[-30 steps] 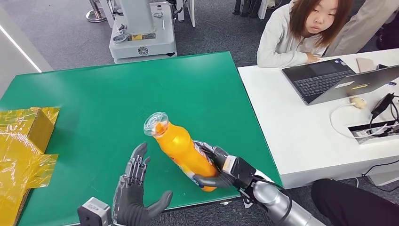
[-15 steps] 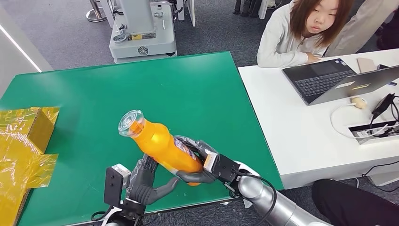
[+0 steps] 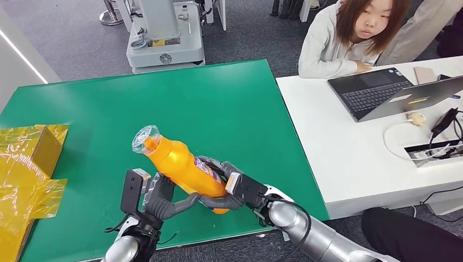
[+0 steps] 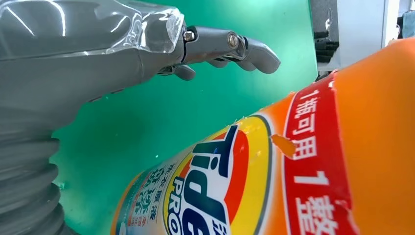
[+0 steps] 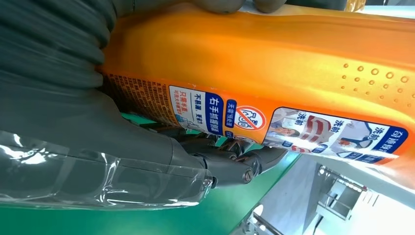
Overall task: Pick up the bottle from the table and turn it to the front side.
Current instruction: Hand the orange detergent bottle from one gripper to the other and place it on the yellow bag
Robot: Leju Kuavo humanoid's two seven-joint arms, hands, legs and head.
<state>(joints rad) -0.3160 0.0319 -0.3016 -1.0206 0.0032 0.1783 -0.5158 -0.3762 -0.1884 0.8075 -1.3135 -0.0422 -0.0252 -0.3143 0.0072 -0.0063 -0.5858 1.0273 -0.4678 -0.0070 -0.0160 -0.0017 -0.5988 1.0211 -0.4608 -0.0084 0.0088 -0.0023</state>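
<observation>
An orange detergent bottle (image 3: 177,165) with a clear cap is held tilted above the green table (image 3: 218,103), cap pointing to the far left. My right hand (image 3: 225,184) grips its lower body, fingers wrapped around it. In the right wrist view the back label of the bottle (image 5: 274,63) faces the camera, with the right hand (image 5: 98,147) under it. My left hand (image 3: 162,198) is just below the bottle with fingers spread and the thumb reaching toward it. The left wrist view shows the front label of the bottle (image 4: 293,171) close to the left hand (image 4: 98,58), whose fingers stay off it.
Yellow foil-wrapped boxes (image 3: 27,164) lie at the table's left edge. A white desk (image 3: 338,142) with a laptop stands to the right, and a person (image 3: 349,38) sits behind it. A white machine base (image 3: 164,43) stands beyond the table.
My right hand has carried the bottle to the left and tilted it lower. My left hand has turned and moved from the table's front edge to just under the bottle.
</observation>
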